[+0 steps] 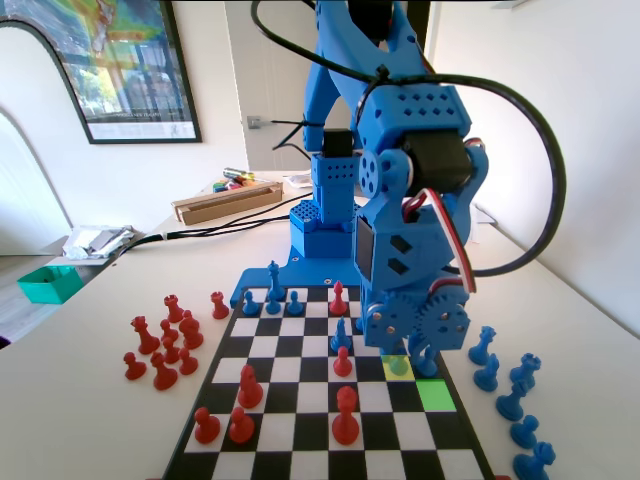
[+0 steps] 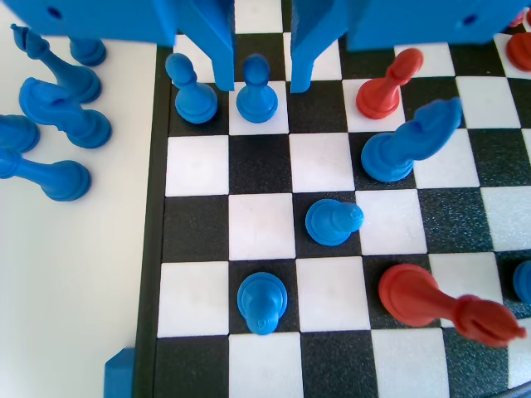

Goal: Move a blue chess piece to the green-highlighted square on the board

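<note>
Wrist view, left to right: captured blue pieces (image 2: pixel 58 124) lie and stand off-board on the tabletop (image 2: pixel 75 282) around 9 to 10 o'clock. On the board (image 2: pixel 153 249), a second blue pawn (image 2: pixel 191 93) stands at the edge, just beside the left jaw at its 9 o'clock. Gripper (image 2: pixel 259 70) hangs from the top with jaws spread, one each side of the blue chess piece (image 2: pixel 256 91); small gaps visible both sides, so straddling it, not pinching. Pawn is upright, axis vertical, centred between the jaws, so closing looks like the next call. Past the right jaw at 3 o'clock stands a red pawn (image 2: pixel 387 85), near but apart; a tall blue piece (image 2: pixel 405 143) leans at about 4 o'clock. Two more blue pawns (image 2: pixel 332 221) sit at 5 to 6 o'clock, and a tipped-looking red piece (image 2: pixel 440 303) lower right. Fixed view: gripper (image 1: pixel 412 358) is down on the board's right side, pawn (image 1: pixel 399 364) on the yellow square between the jaw tips. The green-highlighted square (image 1: pixel 436 393) lies one square diagonally away, at about 4 to 5 o'clock from the pawn, toward this camera and right, and is bare. Judgement: short hop; path to green looks free, main risk is the left jaw clipping the neighbour pawn on closing or lift.
</note>
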You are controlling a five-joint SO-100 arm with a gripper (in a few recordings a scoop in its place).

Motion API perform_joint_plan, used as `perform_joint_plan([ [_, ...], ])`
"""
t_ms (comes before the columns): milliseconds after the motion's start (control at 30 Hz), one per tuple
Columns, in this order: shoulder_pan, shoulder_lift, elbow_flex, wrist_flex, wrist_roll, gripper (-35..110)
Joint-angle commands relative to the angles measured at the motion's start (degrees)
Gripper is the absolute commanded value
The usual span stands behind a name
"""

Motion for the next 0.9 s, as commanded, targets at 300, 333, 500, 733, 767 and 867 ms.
perform_joint_plan([
  [300, -0.7, 1.3, -2.4, 0.3, -0.8, 1],
  [333, -0.8, 1.3, -2.4, 0.3, -0.7, 1],
  [500, -0.8, 1.8, -2.9, 1.0, -0.8, 1],
  [733, 0.9, 5.1, -8.4, 7.7, -0.8, 1],
  [767, 1.1, 5.5, -9.8, 9.1, -0.6, 1],
  [867, 1.8, 6.1, -14.9, 13.4, 0.4, 1],
])
